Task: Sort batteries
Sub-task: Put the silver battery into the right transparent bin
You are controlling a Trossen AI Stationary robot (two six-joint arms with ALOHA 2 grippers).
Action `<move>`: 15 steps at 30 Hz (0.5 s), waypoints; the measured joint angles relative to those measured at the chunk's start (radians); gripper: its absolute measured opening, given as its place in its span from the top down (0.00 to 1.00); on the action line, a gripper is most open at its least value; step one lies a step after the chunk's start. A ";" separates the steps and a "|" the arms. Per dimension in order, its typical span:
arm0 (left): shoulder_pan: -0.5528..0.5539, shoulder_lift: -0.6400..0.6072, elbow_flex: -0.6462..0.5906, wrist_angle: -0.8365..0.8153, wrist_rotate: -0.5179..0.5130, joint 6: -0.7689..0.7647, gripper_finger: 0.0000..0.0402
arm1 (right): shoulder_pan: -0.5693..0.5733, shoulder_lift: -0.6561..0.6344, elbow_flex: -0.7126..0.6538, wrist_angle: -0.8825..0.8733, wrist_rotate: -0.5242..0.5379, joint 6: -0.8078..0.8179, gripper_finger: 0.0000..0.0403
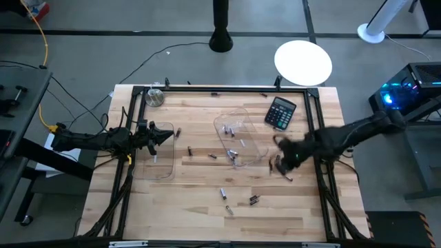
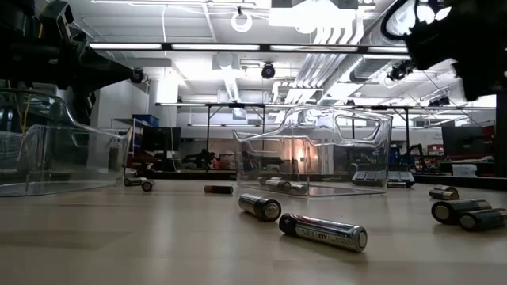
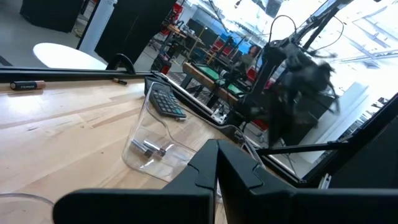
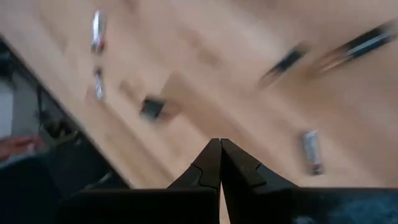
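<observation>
Several small batteries lie loose on the wooden table, among them a light one and a dark one; in the low view two lie on their sides. More batteries rest in the middle clear tray. My right gripper is shut and holds nothing, hovering above the table right of that tray, near two loose cells. My left gripper is shut and holds nothing above the left clear tray.
A black calculator lies near the far right corner. A small round metal object sits at the far left corner. A black frame rail borders the table. Bare wood lies along the near edge.
</observation>
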 joint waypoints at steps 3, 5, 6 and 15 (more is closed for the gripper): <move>0.000 0.000 0.000 0.000 0.000 0.000 1.00 | 0.127 0.095 -0.004 0.066 0.005 0.077 1.00; 0.000 0.000 0.000 0.000 0.000 0.000 1.00 | 0.178 0.165 0.005 0.058 0.007 0.104 1.00; 0.000 0.000 0.000 0.000 0.000 0.000 1.00 | 0.194 0.196 0.010 0.056 0.008 0.115 1.00; 0.000 0.000 0.000 0.000 0.000 0.000 1.00 | 0.227 0.399 0.049 0.048 0.009 0.058 0.79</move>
